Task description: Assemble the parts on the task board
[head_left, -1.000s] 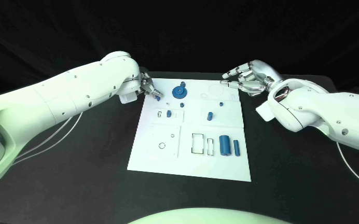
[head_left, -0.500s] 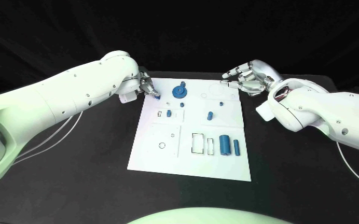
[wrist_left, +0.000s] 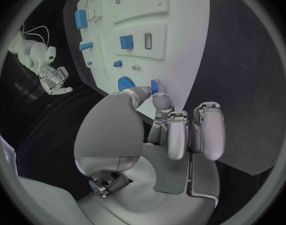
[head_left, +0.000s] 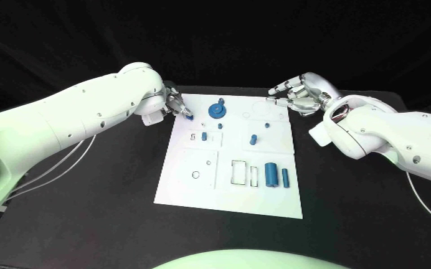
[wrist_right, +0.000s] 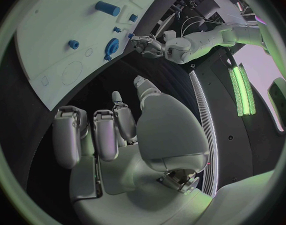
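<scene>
Bright lit table, black surroundings, fisheye-bent wrist views

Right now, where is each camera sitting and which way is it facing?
Head view: on the robot's head, looking down at the task board; both arms enter, left hand, right hand.
Left wrist view: behind the left hand, facing the board's edge, a small blue part pinched at its fingertips.
Right wrist view: behind the right hand, facing the board.
All three share the round blue part.

Left hand (head_left: pixel 175 108) pinches a small blue part (wrist_left: pixel 154 86), mostly hidden by fingertips; the task board (wrist_left: pixel 187 45) runs off the circle's rim.
</scene>
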Motion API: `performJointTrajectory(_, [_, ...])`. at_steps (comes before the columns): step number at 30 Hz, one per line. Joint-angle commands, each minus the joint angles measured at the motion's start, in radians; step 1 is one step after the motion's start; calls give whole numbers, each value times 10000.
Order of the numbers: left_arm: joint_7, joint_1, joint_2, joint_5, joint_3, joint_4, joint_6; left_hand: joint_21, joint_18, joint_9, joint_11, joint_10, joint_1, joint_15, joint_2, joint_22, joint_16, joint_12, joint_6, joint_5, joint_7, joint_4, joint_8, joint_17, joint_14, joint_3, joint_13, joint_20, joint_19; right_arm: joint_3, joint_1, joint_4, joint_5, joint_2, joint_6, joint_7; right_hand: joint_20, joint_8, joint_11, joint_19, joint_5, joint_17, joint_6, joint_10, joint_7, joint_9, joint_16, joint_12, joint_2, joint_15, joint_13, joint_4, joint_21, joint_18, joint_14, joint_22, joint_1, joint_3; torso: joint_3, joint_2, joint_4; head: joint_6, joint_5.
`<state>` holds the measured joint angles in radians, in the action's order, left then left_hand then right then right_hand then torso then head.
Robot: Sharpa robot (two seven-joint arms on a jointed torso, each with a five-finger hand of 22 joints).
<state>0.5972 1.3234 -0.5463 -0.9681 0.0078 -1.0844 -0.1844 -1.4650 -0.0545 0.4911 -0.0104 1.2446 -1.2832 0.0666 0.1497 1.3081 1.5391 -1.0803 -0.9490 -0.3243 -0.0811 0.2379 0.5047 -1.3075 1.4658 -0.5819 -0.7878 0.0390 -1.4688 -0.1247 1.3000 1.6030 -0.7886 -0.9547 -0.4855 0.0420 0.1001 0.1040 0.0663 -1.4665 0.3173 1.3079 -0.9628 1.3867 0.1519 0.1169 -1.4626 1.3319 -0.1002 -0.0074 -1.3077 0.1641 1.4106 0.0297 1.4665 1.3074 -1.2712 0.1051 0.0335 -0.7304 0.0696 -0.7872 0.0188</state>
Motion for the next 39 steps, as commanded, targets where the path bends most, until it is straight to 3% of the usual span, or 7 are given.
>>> performJointTrajectory(1, [-572, 2, -191, 878, -4, -324, 591, -61, 94, 25, -10, 117, 166, 50, 26, 778, 62, -48, -203, -148, 132, -1735, 79, -2253, 937, -1822, -62, -48, -9, 2, -6, 8, -8, -9, 123, 65, -94, 63, -23, -234, 30, 853, 12, 18, -22, -9, 48, 36, 60, -61, -637, 21, -58, 123, 630, 1210, 31, -59, -2, 2, 4, 15, 35])
performJointTrajectory(10, [-1373, -37, -1046, 921, -16, -1685, 1398, -97, 109, 84, -78, 479, 391, 107, 273, 846, 65, -390, -419, -372, 207, -2004, 109, -2259, 939, -2048, -633, -101, -46, 2, -6, 23, -2, -37, 117, 71, -95, 72, -24, -237, 45, 855, 0, 25, -25, -7, 48, 43, 76, -63, -642, 33, -57, 122, 632, 1212, 45, -67, 7, 10, 11, 15, 86])
performJointTrajectory(16, [-1734, -289, -1591, 72, -46, -2605, 2120, -161, 136, 107, -130, 663, 508, 149, 417, 962, 70, -500, -578, -563, 260, -2113, 100, -2266, 941, -2154, -841, -143, -112, 2, -6, 36, -1, -73, 99, 71, -95, 74, -25, -234, 50, 848, -3, 17, -25, -7, 53, 33, 82, -63, -633, 37, -64, 124, 630, 1207, 49, -69, 2, 20, 53, -19, 59])
performJointTrajectory(23, [-1964, -638, -2048, -945, -98, -3332, 2856, -263, 179, 138, -209, 928, 678, 220, 642, 1146, 78, -650, -805, -1080, 340, -2209, 77, -2279, 946, -2299, -1141, -206, -216, 2, -6, 34, -1, -95, 83, 81, -96, 74, -25, -233, 53, 845, -4, 14, -26, -7, 55, 29, 84, -64, -629, 38, -67, 125, 630, 1204, 51, -69, -7, 46, 91, -92, 91])
performJointTrajectory(31, [-1716, -917, -2216, -1430, -161, -3654, 2890, -286, 189, 151, -239, 1011, 739, 248, 709, 1187, 80, -680, -885, -1305, 368, -2246, 56, -2281, 947, -2361, -1226, -229, -240, 2, -6, 19, -2, -99, 86, 90, -96, 75, -25, -230, 61, 842, -5, 10, -26, -7, 58, 24, 89, -64, -625, 40, -73, 126, 629, 1199, 52, -71, -9, 34, 78, -112, 112])
performJointTrajectory(39, [-1418, -1002, -2215, -1687, -172, -3760, 2307, -302, 195, 167, -260, 1097, 795, 268, 769, 1215, 79, -736, -953, -1519, 390, -2291, 37, -2281, 946, -2397, -1350, -248, -255, 2, -12, 8, -2, -97, 93, 95, -97, 76, -26, -230, 76, 840, -5, 15, -27, -7, 60, 30, 96, -65, -630, 42, -75, 126, 629, 1198, 53, -71, 5, 35, 57, -135, 176])
